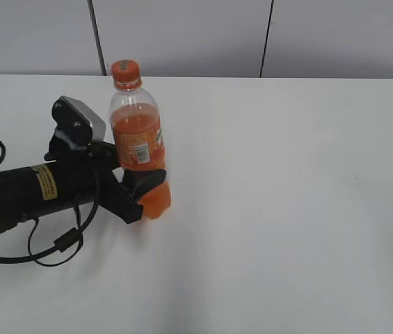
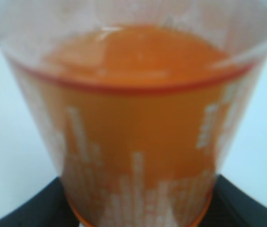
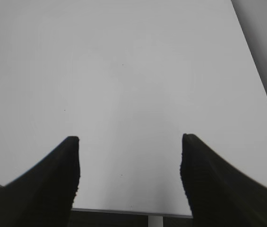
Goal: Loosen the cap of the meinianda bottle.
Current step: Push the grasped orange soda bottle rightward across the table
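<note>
**Exterior view: bottle held low, cap not yet touched**

Exterior view shows the meinianda bottle point(image 1: 138, 146) held just above the white worktop point(image 1: 286, 209), toward the back left. The left tool point(image 1: 144, 188) is pinching its ribbed lower body from the left side; the left wrist view is filled by the orange drink and label, with dark fingers just visible at the bottom corners. That looks like the steadying grip, so the first part of the job seems done.

Still to do is the twisting. The cap point(image 1: 125, 70) sits on the neck with nothing near it. The right tool point(image 3: 129, 184) is spread wide over bare worktop, holding nothing, and does not appear in the exterior view.

A black cable point(image 1: 57, 243) loops beside the left arm, well below the cap. Nothing stands in the way above the bottle.
</note>
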Robot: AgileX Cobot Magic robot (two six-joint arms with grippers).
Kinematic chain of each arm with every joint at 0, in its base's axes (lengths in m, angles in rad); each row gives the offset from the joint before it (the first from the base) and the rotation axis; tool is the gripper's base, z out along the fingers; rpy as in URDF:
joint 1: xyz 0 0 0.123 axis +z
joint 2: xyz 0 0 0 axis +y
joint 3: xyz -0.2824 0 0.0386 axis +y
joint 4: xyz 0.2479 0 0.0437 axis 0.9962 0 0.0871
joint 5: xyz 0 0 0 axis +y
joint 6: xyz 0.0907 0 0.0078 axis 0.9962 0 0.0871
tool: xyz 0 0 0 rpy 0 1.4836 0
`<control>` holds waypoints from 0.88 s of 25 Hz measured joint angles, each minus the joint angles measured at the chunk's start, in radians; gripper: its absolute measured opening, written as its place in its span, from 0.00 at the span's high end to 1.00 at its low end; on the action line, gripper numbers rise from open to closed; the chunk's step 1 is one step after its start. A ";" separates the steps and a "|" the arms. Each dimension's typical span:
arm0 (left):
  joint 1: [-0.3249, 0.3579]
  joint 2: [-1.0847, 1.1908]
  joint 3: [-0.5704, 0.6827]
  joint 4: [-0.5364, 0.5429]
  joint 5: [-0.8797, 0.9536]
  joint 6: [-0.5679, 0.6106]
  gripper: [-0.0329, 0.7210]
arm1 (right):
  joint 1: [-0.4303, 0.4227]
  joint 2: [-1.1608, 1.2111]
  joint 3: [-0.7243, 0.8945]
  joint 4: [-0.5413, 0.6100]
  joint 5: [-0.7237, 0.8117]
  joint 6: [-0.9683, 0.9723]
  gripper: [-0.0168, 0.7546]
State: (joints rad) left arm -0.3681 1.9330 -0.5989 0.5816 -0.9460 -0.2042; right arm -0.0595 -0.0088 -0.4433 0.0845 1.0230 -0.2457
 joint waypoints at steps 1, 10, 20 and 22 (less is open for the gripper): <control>-0.015 0.000 0.000 0.000 0.000 -0.001 0.42 | 0.000 0.000 0.000 0.000 0.000 0.000 0.33; -0.141 0.000 -0.062 0.003 0.025 -0.002 0.42 | 0.000 0.000 0.000 0.000 0.000 0.000 0.33; -0.247 0.002 -0.155 0.000 0.097 -0.002 0.42 | 0.000 0.000 0.000 0.000 0.000 0.000 0.33; -0.255 0.008 -0.174 -0.001 0.103 -0.002 0.42 | 0.000 0.000 0.000 0.000 0.000 0.000 0.33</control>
State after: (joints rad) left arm -0.6227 1.9405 -0.7727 0.5807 -0.8431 -0.2060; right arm -0.0595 -0.0088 -0.4433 0.0845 1.0230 -0.2457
